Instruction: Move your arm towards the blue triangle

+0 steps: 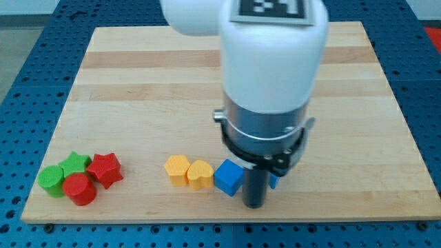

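We note my tip [255, 204] standing just right of the blue cube [228, 177], holding nothing, while the blue triangle [273, 181] shows only as a sliver behind the rod's right side.

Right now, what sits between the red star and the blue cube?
In the camera view, two yellow blocks lie side by side between the red star and the blue cube; my tip is just right of the cube.

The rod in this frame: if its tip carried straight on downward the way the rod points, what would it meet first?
My tip points straight down at the wooden board, so it would meet only the board itself. The blue cube lies just to the view's left, apparently close or touching.
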Controlling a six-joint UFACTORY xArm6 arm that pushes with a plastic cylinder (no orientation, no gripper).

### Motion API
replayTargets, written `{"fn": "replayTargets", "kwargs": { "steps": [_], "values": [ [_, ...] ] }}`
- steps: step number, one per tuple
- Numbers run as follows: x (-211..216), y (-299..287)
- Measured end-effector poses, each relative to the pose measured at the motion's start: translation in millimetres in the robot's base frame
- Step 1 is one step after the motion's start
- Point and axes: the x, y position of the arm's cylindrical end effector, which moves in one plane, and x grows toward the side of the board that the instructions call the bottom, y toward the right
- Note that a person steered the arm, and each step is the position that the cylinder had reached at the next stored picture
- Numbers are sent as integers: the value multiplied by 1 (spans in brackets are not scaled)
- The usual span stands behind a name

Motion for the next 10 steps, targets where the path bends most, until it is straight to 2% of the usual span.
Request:
{"fn": "replayTargets", "kwargs": {
  "steps": [2, 3, 4, 10],
  "values": [
    [2, 105],
    [-27, 132],
    [-51, 131],
    [-46, 43]
  ]
}}
